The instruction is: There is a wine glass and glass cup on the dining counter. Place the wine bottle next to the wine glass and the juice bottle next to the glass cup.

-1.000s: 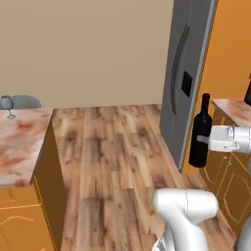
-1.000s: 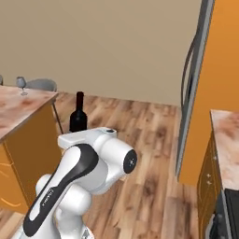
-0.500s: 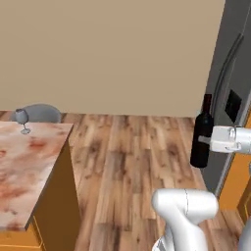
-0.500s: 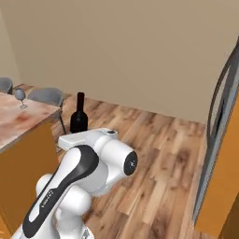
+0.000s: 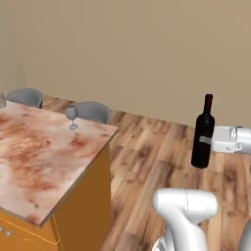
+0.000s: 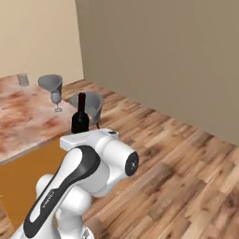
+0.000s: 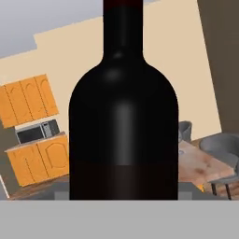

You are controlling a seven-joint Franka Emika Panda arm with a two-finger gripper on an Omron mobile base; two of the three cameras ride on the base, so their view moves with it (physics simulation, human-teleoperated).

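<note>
My gripper (image 5: 206, 141) is shut on the wine bottle (image 5: 203, 133), a tall, nearly black bottle with a reddish top that I hold upright above the wooden floor. From the hand camera the wine bottle (image 7: 123, 116) is very close. The wine bottle (image 6: 80, 120) also rises just behind my arm. The wine glass (image 5: 72, 116) stands near the far corner of the dining counter (image 5: 39, 162). On the same marbled dining counter (image 6: 21, 123), the wine glass (image 6: 56, 99) is nearer me and the glass cup (image 6: 23, 80) farther back. The juice bottle is out of view.
Two grey chairs (image 5: 91, 111) (image 5: 25, 96) stand along the counter's far side. Wooden floor (image 5: 147, 162) stretches between me and the beige wall. In the hand view, orange cabinets with a microwave (image 7: 33, 133) sit far off.
The whole picture has shifted: the base has turned, the fridge has left the views, and the dining counter is larger and closer. The bottle stays in my gripper.
</note>
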